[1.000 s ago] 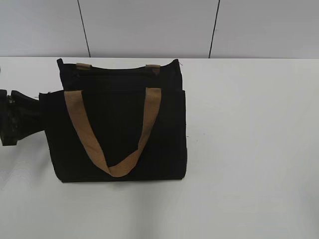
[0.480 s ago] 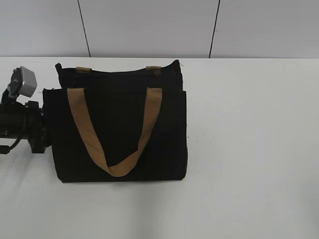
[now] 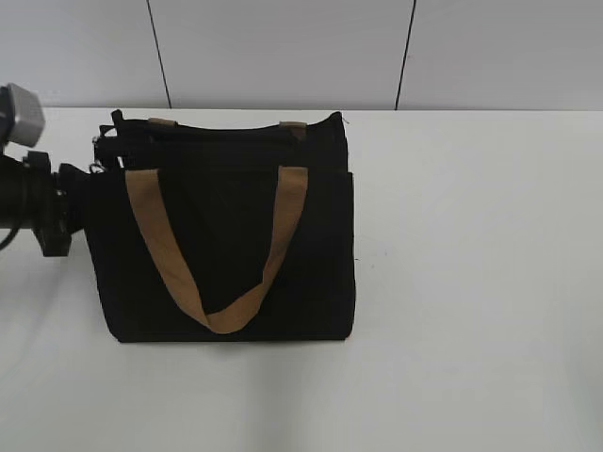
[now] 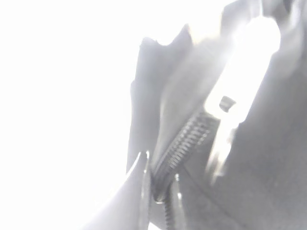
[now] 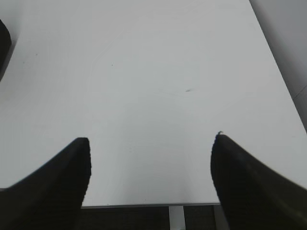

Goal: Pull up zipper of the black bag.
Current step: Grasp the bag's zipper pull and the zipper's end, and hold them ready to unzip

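The black bag [image 3: 226, 235] lies on the white table with a tan handle [image 3: 226, 318] across its front. My left gripper [image 3: 97, 151] is at the bag's top left corner. In the overexposed left wrist view its jaws [image 4: 160, 177] are closed narrowly around the zipper [image 4: 161, 190] at the near end of the toothed zip line [image 4: 187, 136]. The pull tab itself is blurred. My right gripper [image 5: 151, 143] is open and empty over bare table, out of the exterior view. A dark sliver, possibly the bag, shows at the left edge of the right wrist view [image 5: 4, 43].
The white table [image 3: 471, 282] runs back to a grey panelled wall [image 3: 283, 52]. The table's edge [image 5: 144, 205] lies just under my right gripper's fingers.
My left arm has moved to the bag's top left corner. My left jaws have closed there. The bag's body has stayed in place.
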